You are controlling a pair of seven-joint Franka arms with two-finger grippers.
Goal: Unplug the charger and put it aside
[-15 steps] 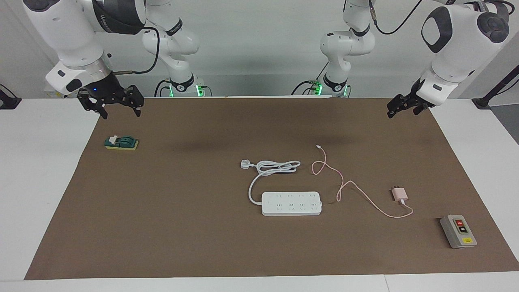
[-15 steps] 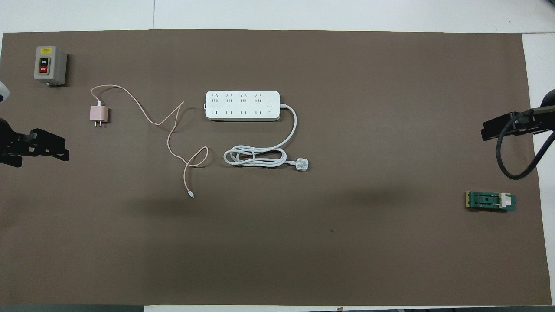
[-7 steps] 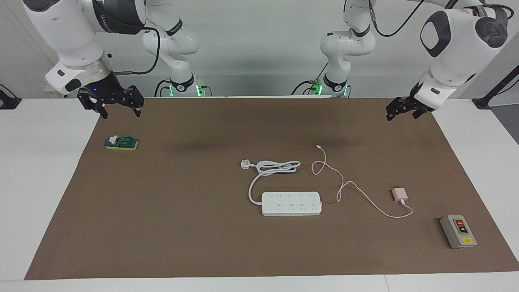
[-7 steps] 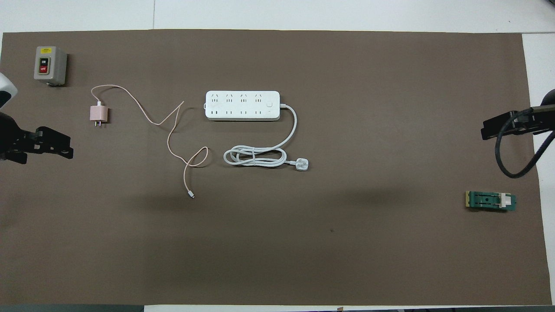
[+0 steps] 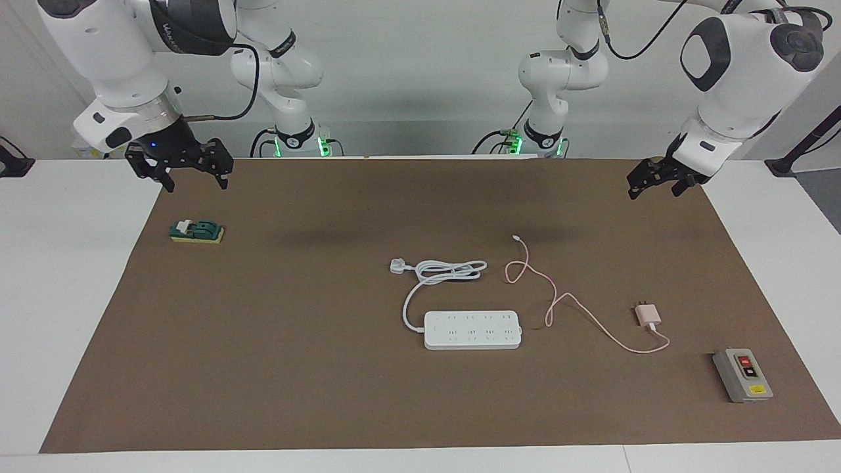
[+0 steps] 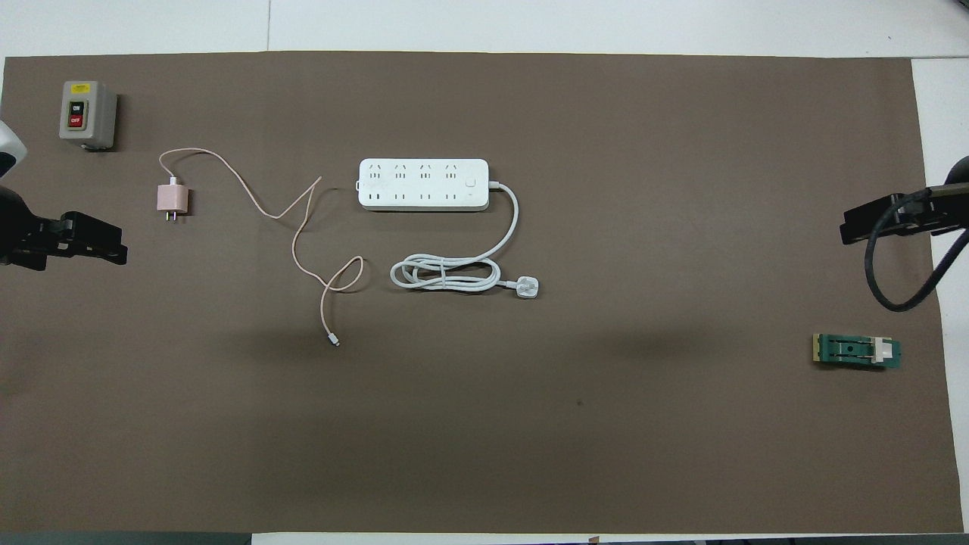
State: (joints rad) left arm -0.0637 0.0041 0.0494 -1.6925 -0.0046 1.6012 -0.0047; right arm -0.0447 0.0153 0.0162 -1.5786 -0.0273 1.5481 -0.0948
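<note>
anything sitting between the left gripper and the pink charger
Nothing visible. Only bare brown mat separates the left gripper from the charger, which lies unplugged, apart from the power strip.

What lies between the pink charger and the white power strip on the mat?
Only the charger's own thin pink cable lies between the charger and the power strip; otherwise bare brown mat. The overhead view shows it best.

White table (image 5: 66, 295) with a big brown mat (image 5: 295, 381) over it. Lying on the mat: pink charger (image 5: 647, 315) unplugged, cable trailing, white power strip (image 5: 472, 329) mid-mat with its cord coiled nearer the robots, grey switch box (image 5: 742, 375), small green gadget (image 5: 197, 231).
</note>
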